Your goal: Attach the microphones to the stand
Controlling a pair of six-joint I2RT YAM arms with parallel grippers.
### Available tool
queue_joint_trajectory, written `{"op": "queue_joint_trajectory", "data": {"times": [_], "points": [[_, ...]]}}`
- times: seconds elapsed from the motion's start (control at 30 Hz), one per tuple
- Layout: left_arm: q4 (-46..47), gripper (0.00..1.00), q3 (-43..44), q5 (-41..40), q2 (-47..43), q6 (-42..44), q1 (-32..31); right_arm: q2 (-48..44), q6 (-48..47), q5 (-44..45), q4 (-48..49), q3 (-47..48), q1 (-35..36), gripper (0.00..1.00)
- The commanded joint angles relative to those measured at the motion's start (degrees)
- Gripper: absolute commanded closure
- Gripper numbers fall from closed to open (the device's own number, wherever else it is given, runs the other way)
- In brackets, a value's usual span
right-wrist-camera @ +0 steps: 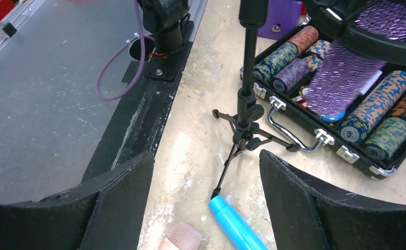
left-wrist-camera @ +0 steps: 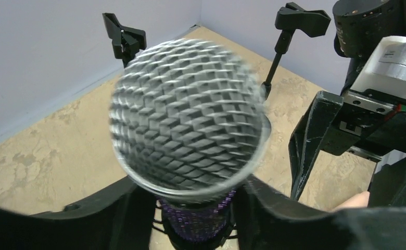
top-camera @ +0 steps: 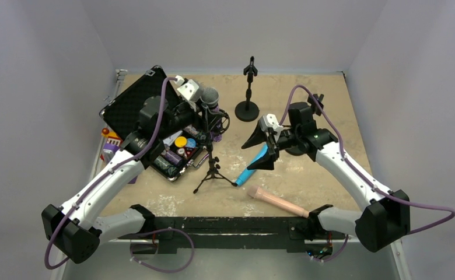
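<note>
From above, the left pincer (top-camera: pixel 205 100) is opening around the purple microphone (top-camera: pixel 210 95), upright above the tripod stand (top-camera: pixel 212 166) toward the left edge of the counter (top-camera: pixel 283 79). The right pincer (top-camera: pixel 265 153) gapes empty over the blue microphone (top-camera: pixel 249 169). The pink microphone (top-camera: pixel 279 202) lies by the near edge. Left wrist: the purple microphone's mesh head fills the view, its body between the opening fingers (left-wrist-camera: pixel 112 219). Right wrist: wide-spread fingers (right-wrist-camera: pixel 112 208) flank the blue microphone's end, apart from both
</note>
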Motion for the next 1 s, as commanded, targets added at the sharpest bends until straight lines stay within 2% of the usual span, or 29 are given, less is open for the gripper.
{"op": "queue_joint_trajectory", "data": {"times": [0.0, 0.03, 0.1, 0.23, 0.33, 0.43, 0.57, 0.73, 0.97], "points": [[-2.6, 0.30, 2.5, -4.3, -1.8, -3.4, 0.1, -0.8, -4.3, 0.8, -2.5, 0.7, 1.6, 0.22], [-3.2, 0.22, 3.3, -5.0, -2.3, -4.1, 0.1, -1.0, -4.8, 1.2, -2.8, 0.7, 2.0, 0.21], [-5.8, 0.16, 6.0, -6.0, -2.8, -4.4, 0.2, -1.3, -5.4, 2.5, -2.9, 0.6, 3.1, 0.20], [-13.4, 0.12, 12.8, -7.8, -3.1, -3.9, 0.2, -0.9, -5.8, 6.2, -2.7, 1.7, 5.7, 0.20], [-15.6, 0.11, 14.1, -10.1, -5.4, -3.3, 0.2, -1.0, -5.6, 11.1, -0.8, 1.9, 8.9, 0.21], [-16.0, 0.09, 11.6, -13.2, -10.5, -3.6, 0.2, -1.0, -5.0, 16.5, 2.1, 2.0, 12.4, 0.21], [-17.8, 0.09, 5.2, -17.5, -18.2, -5.9, 0.2, 0.5, 0.8, 19.4, 7.9, 2.8, 14.7, 0.21], [-19.3, 0.08, -6.0, -23.1, -29.0, -10.2, 0.2, 2.0, 13.8, 23.4, 20.6, 2.0, 17.2, 0.21], [-24.6, 0.08, -13.2, -27.7, -39.2, -15.1, 0.1, 3.9, 26.9, 29.2, 34.6, 0.0, 21.3, 0.21]]}}
